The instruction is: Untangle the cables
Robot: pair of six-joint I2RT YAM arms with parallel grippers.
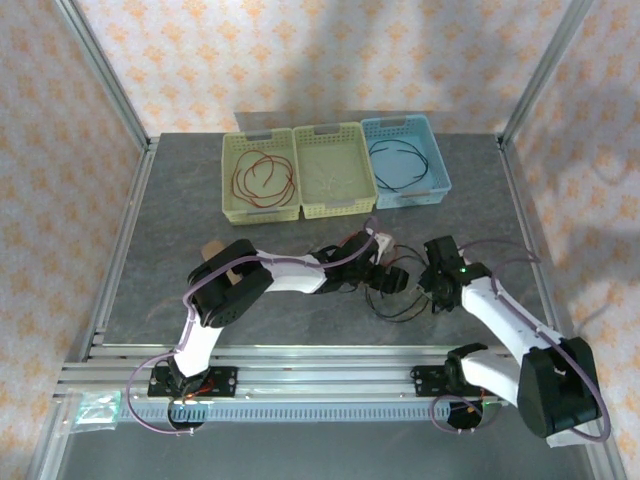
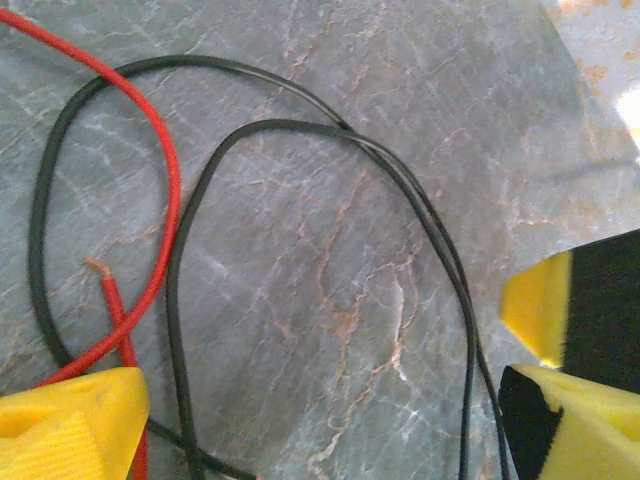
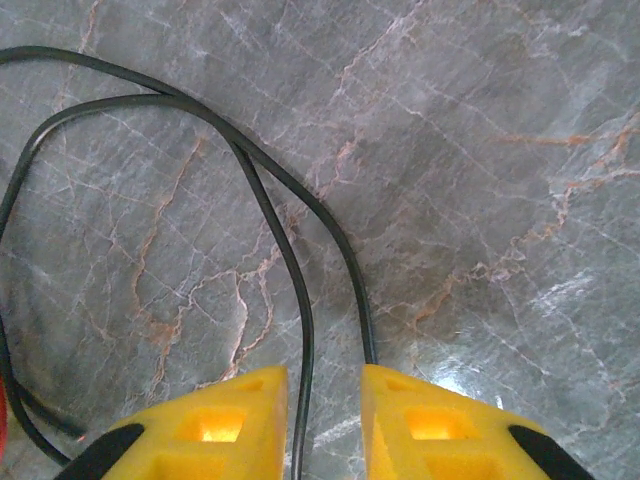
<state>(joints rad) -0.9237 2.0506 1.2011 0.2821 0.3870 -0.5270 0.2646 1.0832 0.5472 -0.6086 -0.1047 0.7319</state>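
Right tool [image 3: 325,390], narrowly parted, straddles black cable [image 3: 300,300]; left tool [image 2: 320,400] gapes wide.

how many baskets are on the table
3, in a row at the far side: a yellow-green basket on the left holding a red cable, a yellow basket in the middle, and a blue basket on the right holding a black cable. None looks hidden.

top view: tangle [image 1: 398,318] partly hidden under left arm [image 1: 290,272] and right arm [image 1: 500,310]. middle basket [image 1: 327,210] contents too faint to tell. left wrist: red cable [image 2: 165,190] cut at top-left corner and bottom edge. right wrist: black cable [image 3: 305,330] leaves bottom edge.
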